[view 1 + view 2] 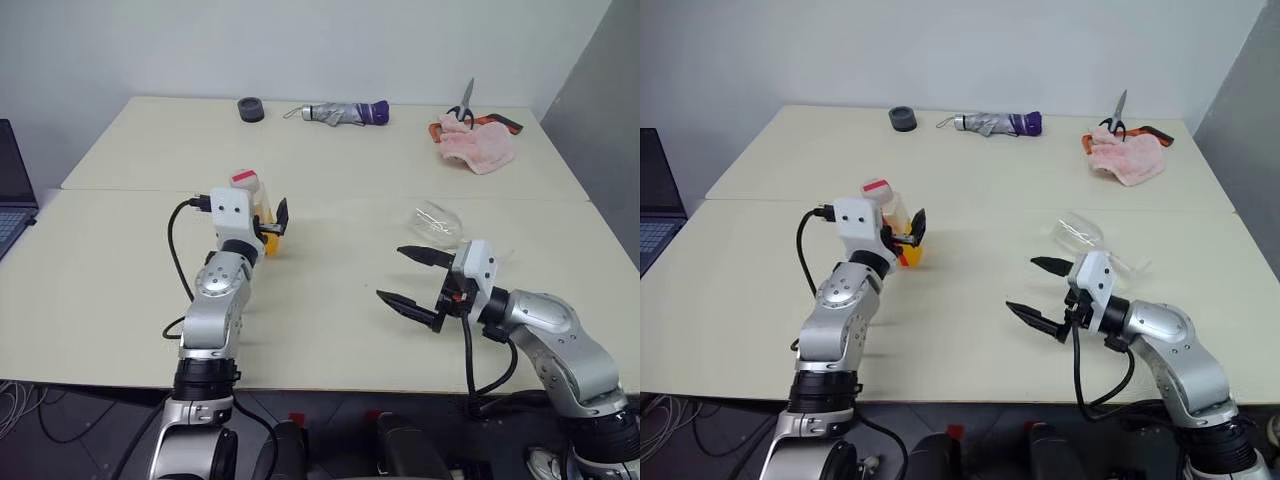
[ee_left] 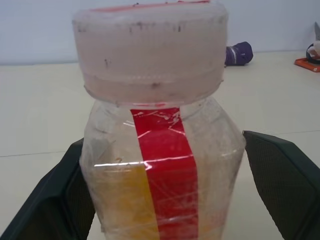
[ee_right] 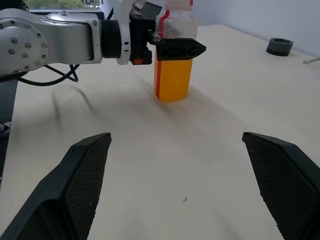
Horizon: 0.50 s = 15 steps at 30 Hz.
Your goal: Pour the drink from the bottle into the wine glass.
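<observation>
Straddling the bottle (image 3: 173, 60), our left gripper (image 2: 165, 195) has one black finger on each side of the squarish body — spread wide, and from the left wrist view we cannot quite tell whether the pads touch the plastic. The bottle stands upright on the table (image 1: 330, 320), its pink-red cap (image 2: 150, 47) on and the drink (image 3: 174, 80) filling the lower part. Our right gripper (image 1: 412, 278) hangs above the table on the other side, fingers wide apart and holding nothing, pointing across toward the bottle. Just behind it sits the wine glass (image 1: 438, 222), apparently tilted or on its side — the clear bowl is hard to read.

Farther out, the cream table runs back to a seam where a second table (image 1: 300, 150) joins it. Along that far surface lie a dark round ring (image 1: 251, 109), a folded grey-and-purple umbrella (image 1: 345, 113), and scissors (image 1: 463, 108) beside a crumpled pink cloth (image 1: 474, 145). A plain pale wall (image 1: 300, 45) stands behind; a laptop (image 1: 12, 190) edges in at our left.
</observation>
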### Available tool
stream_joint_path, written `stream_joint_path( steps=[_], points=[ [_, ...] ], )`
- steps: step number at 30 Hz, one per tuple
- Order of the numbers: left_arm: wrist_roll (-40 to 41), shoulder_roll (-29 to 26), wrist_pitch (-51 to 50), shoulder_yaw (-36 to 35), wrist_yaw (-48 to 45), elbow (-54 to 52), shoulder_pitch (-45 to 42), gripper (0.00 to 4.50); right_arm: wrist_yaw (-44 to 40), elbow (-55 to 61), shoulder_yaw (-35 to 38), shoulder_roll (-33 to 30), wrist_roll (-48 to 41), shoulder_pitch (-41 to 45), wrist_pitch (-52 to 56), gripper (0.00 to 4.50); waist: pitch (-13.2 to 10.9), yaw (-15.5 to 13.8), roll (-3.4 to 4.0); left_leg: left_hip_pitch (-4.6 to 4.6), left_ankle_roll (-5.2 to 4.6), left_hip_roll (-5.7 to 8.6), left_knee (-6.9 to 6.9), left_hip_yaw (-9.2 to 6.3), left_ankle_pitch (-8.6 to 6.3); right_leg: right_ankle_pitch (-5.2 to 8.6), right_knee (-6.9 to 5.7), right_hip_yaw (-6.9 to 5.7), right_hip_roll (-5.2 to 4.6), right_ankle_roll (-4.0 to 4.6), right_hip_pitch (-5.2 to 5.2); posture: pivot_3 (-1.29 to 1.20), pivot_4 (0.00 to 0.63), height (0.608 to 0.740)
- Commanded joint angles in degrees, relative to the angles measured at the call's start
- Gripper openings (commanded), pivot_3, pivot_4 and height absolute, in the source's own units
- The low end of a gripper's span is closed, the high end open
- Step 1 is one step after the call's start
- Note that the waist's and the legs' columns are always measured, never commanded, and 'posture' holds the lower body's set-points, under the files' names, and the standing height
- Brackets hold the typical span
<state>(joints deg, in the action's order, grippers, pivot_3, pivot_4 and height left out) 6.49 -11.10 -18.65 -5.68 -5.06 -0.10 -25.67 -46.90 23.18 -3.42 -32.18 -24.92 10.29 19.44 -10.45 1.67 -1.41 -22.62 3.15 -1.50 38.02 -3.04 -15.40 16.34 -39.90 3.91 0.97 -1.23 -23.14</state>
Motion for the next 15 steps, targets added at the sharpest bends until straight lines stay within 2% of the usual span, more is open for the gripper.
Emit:
stream_joint_path(
  steps=[1, 7, 10, 15],
  points=[
    [-0.14, -0.25, -0.2, -0.66, 0.59, -2.8, -1.98, 4.48, -0.5, 0.49, 0.95, -0.16, -0.86, 1.27, 0.02, 4.5, 0.0, 0.0, 0.0, 0.0, 0.0, 0.0, 0.0, 0.0, 0.0, 0.0, 0.0, 0.0, 0.0, 0.0, 0.0, 0.0, 0.15, 0.74],
    [0.0, -0.35, -0.78, -0.63, 0.52, -3.31, -2.43, 4.48, -0.93, 0.17, 0.9, -0.18, -0.87, 1.38, -0.13, 4.5, 0.0, 0.0, 0.0, 0.0, 0.0, 0.0, 0.0, 0.01, 0.0, 0.0, 0.0, 0.0, -0.01, 0.0, 0.0, 0.0, 0.15, 0.74],
    [0.01, -0.33, -0.91, -0.55, 0.42, -3.44, -2.38, 3.86, -1.07, 0.11, 0.96, -0.28, -0.89, 1.39, -0.12, 4.5, 0.0, 0.0, 0.0, 0.0, 0.0, 0.0, 0.0, 0.0, 0.0, 0.0, 0.0, 0.0, -0.01, 0.0, 0.0, 0.0, 0.15, 0.74],
    [-0.02, -0.27, -0.99, -0.44, 0.38, -3.49, -2.12, 2.25, -1.04, 0.2, 0.98, -0.26, -1.02, 1.62, 0.13, 4.5, 0.0, 0.0, 0.0, 0.0, 0.0, 0.0, 0.0, 0.0, 0.0, 0.0, 0.0, 0.0, -0.01, 0.0, 0.0, 0.0, 0.15, 0.74]
  ],
)
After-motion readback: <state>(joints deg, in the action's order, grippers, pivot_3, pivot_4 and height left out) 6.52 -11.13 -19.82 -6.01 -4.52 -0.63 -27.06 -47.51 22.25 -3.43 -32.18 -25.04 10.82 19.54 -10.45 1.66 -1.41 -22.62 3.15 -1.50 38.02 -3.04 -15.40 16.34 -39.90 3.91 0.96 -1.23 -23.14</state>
